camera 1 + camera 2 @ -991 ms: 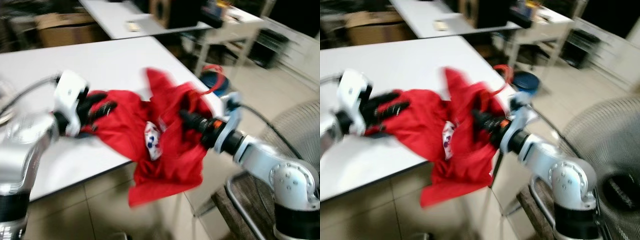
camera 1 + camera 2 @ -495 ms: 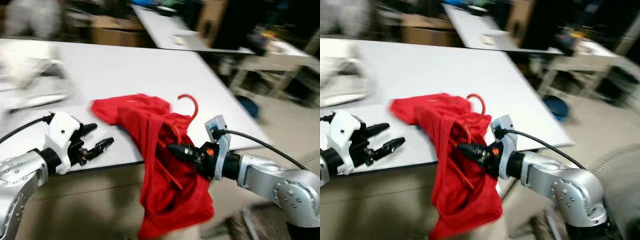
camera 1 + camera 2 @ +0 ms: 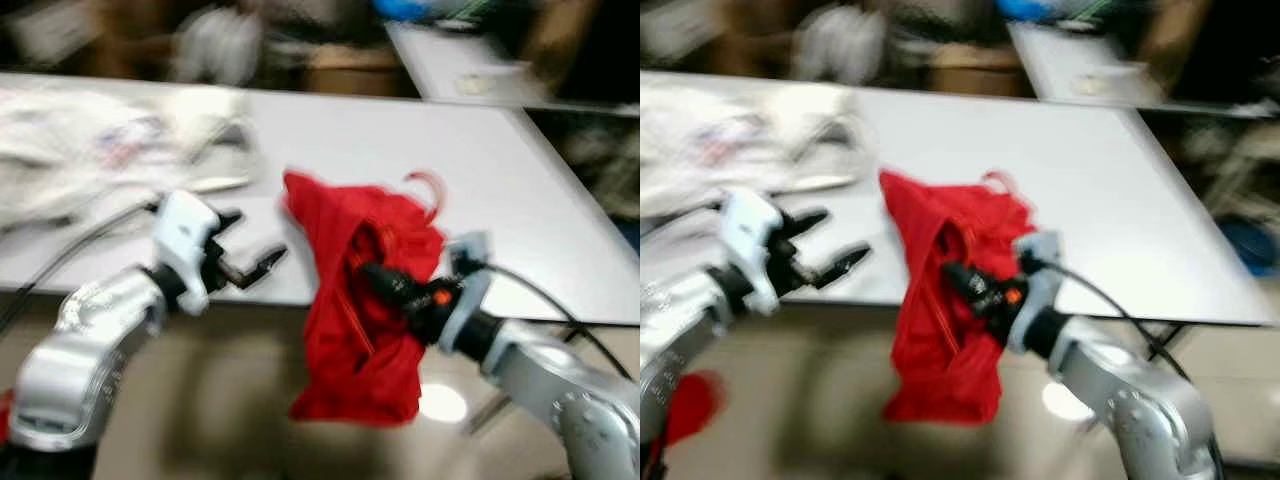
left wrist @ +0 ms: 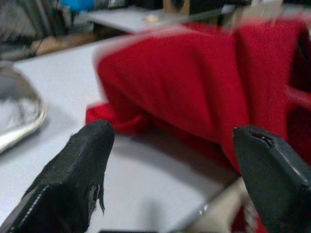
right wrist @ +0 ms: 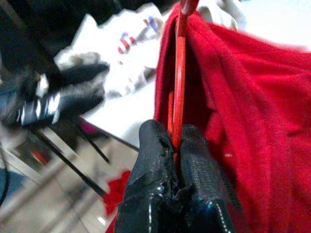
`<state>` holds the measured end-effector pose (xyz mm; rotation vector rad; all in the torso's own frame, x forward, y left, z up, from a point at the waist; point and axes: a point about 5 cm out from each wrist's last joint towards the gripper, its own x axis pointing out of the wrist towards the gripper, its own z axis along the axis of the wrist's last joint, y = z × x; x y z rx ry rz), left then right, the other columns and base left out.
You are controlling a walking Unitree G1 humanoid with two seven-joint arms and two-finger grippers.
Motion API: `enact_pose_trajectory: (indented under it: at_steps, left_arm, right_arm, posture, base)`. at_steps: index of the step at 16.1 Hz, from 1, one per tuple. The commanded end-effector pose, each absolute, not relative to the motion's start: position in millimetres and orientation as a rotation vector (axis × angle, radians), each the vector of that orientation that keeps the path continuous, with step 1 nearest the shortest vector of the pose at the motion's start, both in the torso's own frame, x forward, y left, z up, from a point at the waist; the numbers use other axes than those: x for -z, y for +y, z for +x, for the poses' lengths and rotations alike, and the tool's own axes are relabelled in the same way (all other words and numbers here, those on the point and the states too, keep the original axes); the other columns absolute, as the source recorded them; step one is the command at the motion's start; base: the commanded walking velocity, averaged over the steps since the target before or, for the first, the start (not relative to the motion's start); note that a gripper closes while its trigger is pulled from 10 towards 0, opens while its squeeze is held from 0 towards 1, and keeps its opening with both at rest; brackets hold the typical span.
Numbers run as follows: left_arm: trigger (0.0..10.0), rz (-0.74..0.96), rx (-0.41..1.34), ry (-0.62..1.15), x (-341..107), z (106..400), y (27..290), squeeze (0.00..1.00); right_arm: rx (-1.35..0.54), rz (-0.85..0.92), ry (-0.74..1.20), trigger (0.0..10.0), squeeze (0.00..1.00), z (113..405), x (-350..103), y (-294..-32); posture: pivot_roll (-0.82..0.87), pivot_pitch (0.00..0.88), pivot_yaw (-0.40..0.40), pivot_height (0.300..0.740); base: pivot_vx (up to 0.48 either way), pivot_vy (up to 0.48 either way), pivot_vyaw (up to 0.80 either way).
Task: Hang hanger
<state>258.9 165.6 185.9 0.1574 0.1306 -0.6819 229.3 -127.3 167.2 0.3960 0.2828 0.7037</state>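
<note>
Currently clamped by the right gripper: the red hanger, its thin bar pinched between both black fingers, with a red garment draped over it. Held at the near edge of the white table, partly above the tabletop and partly past the edge, with the cloth's lower part hanging below table level toward the floor.

Hanger relative to the right gripper: bar rising out of the fingertips and across the gripper's own line, as seen in the right wrist view. Long axis of the gripped bar judged roughly crosswise to the fingers; hook standing at the top of the bundle, on the table side, curved upward. Exact hook direction hard to read through blur.

Left gripper spread wide and empty, just beside the garment on the side away from the right gripper, fingers aimed at the cloth over the table edge. Nearer arm for the hanger: the right, already in contact; the left close enough to support the cloth.

Farther back on the table, well apart from the garment: a heap of pale clothing. No rail or rod identifiable in these blurred views.
</note>
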Motion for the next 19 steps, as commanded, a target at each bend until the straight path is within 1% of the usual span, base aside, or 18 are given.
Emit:
enact_pose_trajectory:
  at_steps: [1, 4, 5, 7, 8, 11, 14, 16, 19]
  left_arm:
    - [10.0, 0.151, 0.692, 0.120, -189, 260, 164, 0.00]
    - [10.0, 0.116, 0.668, 0.122, -185, 261, 164, 0.00]
    - [10.0, 0.079, 0.644, 0.120, -183, 261, 164, 0.00]
    - [10.0, 0.050, 0.601, 0.145, -178, 260, 165, 0.00]
    - [10.0, 0.070, 0.611, 0.154, -177, 256, 165, 0.00]
    - [10.0, 0.067, 0.614, 0.173, -173, 250, 163, 0.00]
    - [10.0, 0.058, 0.627, 0.192, -174, 248, 163, 0.00]
    - [10.0, 0.101, 0.633, 0.169, -176, 251, 165, 0.00]
    - [10.0, 0.125, 0.517, 0.176, -174, 257, 181, 0.00]
  right_arm:
    - [-0.656, 0.377, 0.213, 10.0, 0.00, 231, -176, -133]
    - [-0.640, 0.365, 0.196, 10.0, 0.00, 231, -177, -136]
    - [-0.643, 0.351, 0.195, 10.0, 0.00, 231, -176, -135]
    - [-0.603, 0.275, 0.168, 10.0, 0.00, 235, -174, -134]
    - [-0.616, 0.320, 0.175, 10.0, 0.00, 237, -175, -131]
    - [-0.625, 0.317, 0.199, 10.0, 0.00, 241, -165, -127]
    - [-0.598, 0.335, 0.223, 10.0, 0.00, 241, -157, -128]
    - [-0.608, 0.339, 0.224, 10.0, 0.00, 239, -157, -127]
    - [-0.617, 0.301, 0.206, 10.0, 0.00, 239, -156, -128]
  posture:
    - [-0.14, 0.000, 0.024, 0.740]
    - [-0.13, 0.000, 0.016, 0.740]
    - [-0.12, 0.000, 0.011, 0.740]
    - [-0.11, 0.000, -0.013, 0.740]
    - [-0.10, 0.000, -0.040, 0.740]
    - [-0.08, 0.000, -0.053, 0.740]
    - [-0.08, 0.000, -0.042, 0.740]
    - [-0.09, 0.000, -0.030, 0.740]
    - [-0.09, 0.000, -0.026, 0.740]
  base:
    - [0.000, 0.000, 0.80]
    - [0.000, 0.000, 0.80]
    - [0.000, 0.000, 0.80]
    - [0.000, 0.000, 0.80]
    - [0.000, 0.000, 0.80]
    - [0.000, 0.000, 0.80]
    - [0.000, 0.000, 0.80]
    - [0.000, 0.000, 0.80]
    - [0.000, 0.000, 0.80]
